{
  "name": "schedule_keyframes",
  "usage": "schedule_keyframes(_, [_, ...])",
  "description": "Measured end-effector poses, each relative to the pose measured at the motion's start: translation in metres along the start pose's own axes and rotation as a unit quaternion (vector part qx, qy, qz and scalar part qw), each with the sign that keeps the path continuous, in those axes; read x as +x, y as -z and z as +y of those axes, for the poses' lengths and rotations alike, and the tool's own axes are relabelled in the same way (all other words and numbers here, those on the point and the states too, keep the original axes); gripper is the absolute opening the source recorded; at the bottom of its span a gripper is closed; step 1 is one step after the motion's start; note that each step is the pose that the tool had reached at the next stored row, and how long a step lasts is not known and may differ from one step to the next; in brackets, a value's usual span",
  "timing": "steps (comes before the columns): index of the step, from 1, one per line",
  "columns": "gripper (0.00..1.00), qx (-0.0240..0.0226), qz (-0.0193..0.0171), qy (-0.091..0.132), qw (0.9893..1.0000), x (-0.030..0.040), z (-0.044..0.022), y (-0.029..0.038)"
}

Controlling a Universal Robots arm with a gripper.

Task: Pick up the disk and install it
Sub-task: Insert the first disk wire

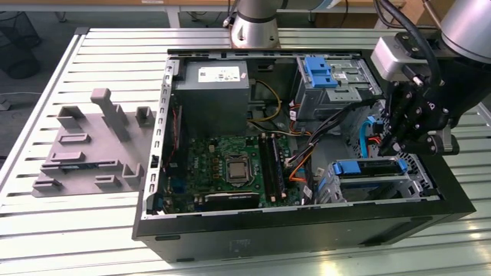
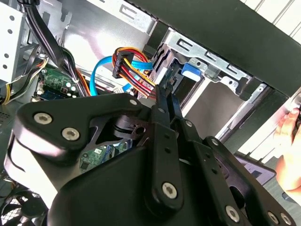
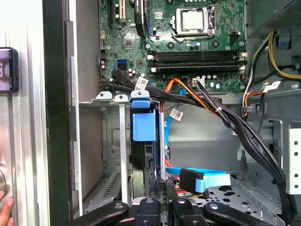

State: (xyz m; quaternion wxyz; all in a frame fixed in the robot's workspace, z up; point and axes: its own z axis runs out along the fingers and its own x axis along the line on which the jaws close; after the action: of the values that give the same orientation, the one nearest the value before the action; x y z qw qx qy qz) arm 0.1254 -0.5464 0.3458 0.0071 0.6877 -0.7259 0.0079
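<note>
Black linkages of our end effector (image 2: 164, 101) are filling the foreground, fingers nearly closed and holding a power cable; we are seeing the disk (image 3: 143, 141) seated upright in its drive cage (image 3: 110, 155) just beyond the fingertips.

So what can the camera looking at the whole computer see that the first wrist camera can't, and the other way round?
The exterior view alone shows the grey power supply and the grey holder tray beside the case. The first wrist view alone shows fingertips of a hand at the edge. Both show the motherboard and the disk with its blue rails, standing in the drive cage beside the gripper.
</note>
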Motion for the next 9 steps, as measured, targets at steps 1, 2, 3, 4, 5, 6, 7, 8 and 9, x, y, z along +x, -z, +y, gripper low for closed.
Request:
schedule_keyframes(1, [0.16, -0.0041, 0.0002, 0.0, 1.0, 0.0001, -0.0005, 0.0])
schedule_keyframes(2, [0.16, -0.0099, 0.0005, 0.0, 1.0, 0.0, -0.0012, -0.0001])
schedule_keyframes(3, [0.16, -0.0132, 0.0007, 0.0, 0.9999, -0.0001, -0.0018, -0.0003])
schedule_keyframes(4, [0.16, -0.0139, 0.0006, 0.0, 0.9999, -0.0001, -0.0024, -0.0007])
schedule_keyframes(5, [0.16, -0.014, 0.0007, 0.0, 0.9999, -0.0001, -0.003, -0.0012])
schedule_keyframes(6, [0.16, -0.014, 0.0008, 0.0, 0.9999, 0.0, -0.0037, -0.0018])
schedule_keyframes(7, [0.16, -0.014, 0.0008, -0.001, 0.9999, 0.0001, -0.0043, -0.0024])
schedule_keyframes(8, [0.16, -0.0141, 0.0007, -0.003, 0.9999, 0.0003, -0.0046, -0.0029])
schedule_keyframes(9, [0.16, -0.0142, 0.0007, -0.005, 0.9999, 0.0006, -0.0047, -0.0032])
